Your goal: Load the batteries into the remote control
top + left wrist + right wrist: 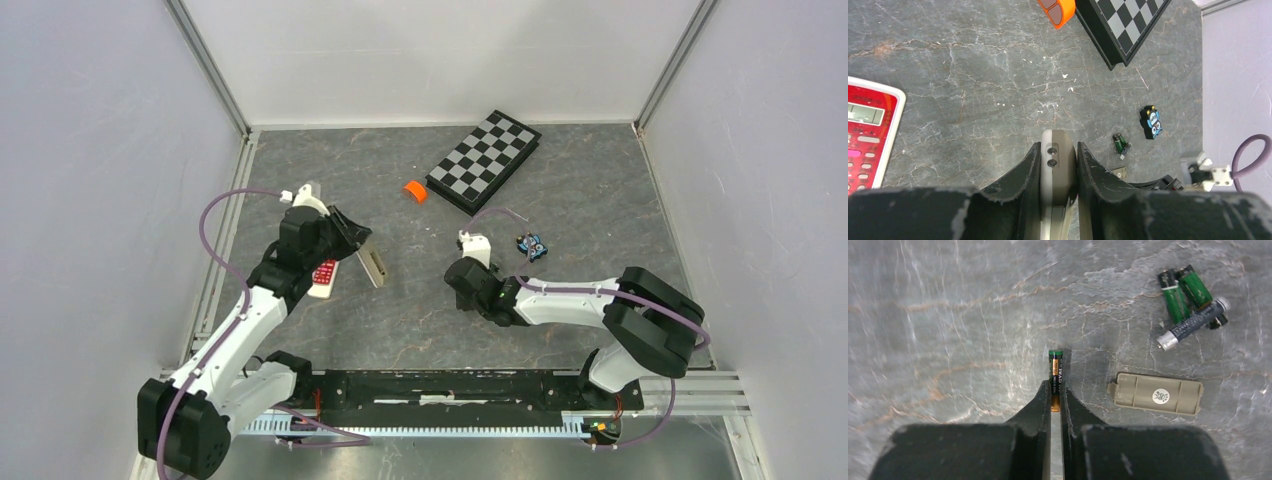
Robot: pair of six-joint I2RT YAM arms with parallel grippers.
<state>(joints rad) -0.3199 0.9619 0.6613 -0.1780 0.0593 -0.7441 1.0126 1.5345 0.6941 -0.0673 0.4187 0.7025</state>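
In the left wrist view my left gripper [1058,150] is shut on the grey-beige remote control [1058,161], which is held above the table with its end sticking out past the fingertips. From the top view the remote control [373,267] hangs from the left gripper [350,240], left of centre. My right gripper [1056,390] is shut on one slim dark battery [1056,371] with a green and coppery label, down at the table top. Three more batteries [1190,300] lie in a heap to the upper right. The right gripper [472,272] sits near the table's middle.
A beige battery cover [1158,394] lies flat just right of the right fingers. A red calculator [324,277] lies under the left arm. An orange roll [415,190], a folded chessboard [484,160] and a blue-and-black gadget [531,243] lie further back.
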